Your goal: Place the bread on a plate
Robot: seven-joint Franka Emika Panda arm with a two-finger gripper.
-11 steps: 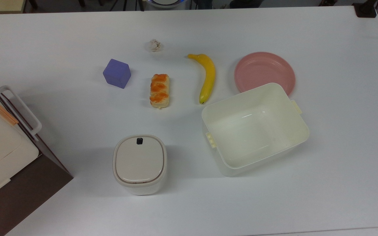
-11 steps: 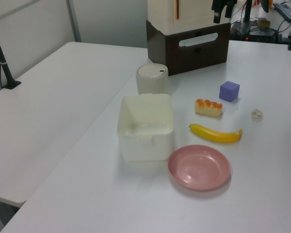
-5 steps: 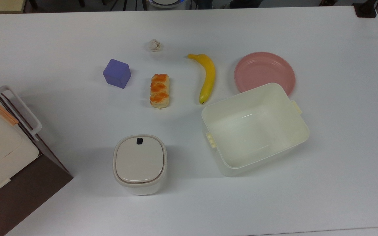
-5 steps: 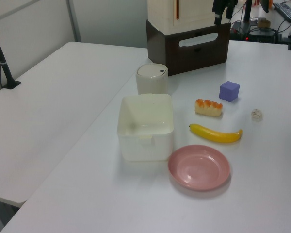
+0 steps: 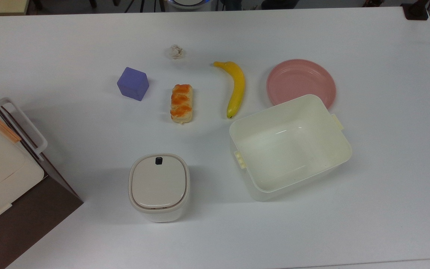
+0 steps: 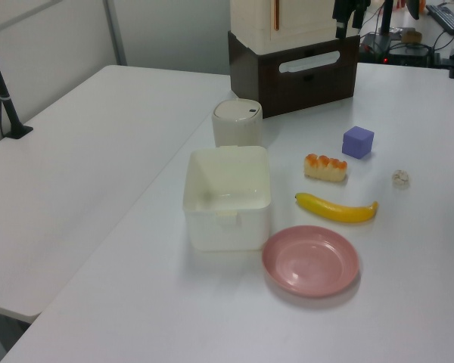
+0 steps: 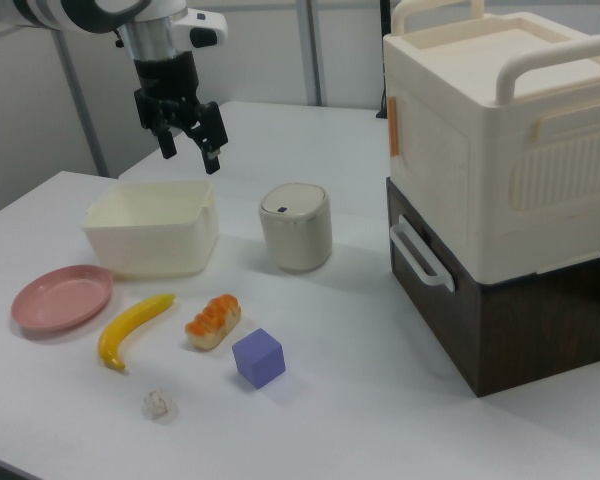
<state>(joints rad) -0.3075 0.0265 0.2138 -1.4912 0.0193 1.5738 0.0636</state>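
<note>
Black two-finger gripper (image 7: 189, 146) hung high above the table, jaws spread wide, holding nothing. Below it in the right view sat the cream rectangular plastic tub (image 5: 289, 145), nothing inside. Round pink plate (image 5: 301, 82) just beside the tub, bare (rims nearly touching). Pale-tan bread roll with orange glaze (image 5: 181, 103) lay on the white table (image 5: 386, 112), between the yellow banana (image 5: 235, 88) and the purple cube (image 5: 133, 83). Lidded cream canister (image 5: 159, 186) stood closed.

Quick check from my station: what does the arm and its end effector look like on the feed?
In the right view, the arm has white rounded shells with a black band at the joint and a grey metal wrist cylinder. The end effector is black, with a blocky body and two straight black fingers.
</note>
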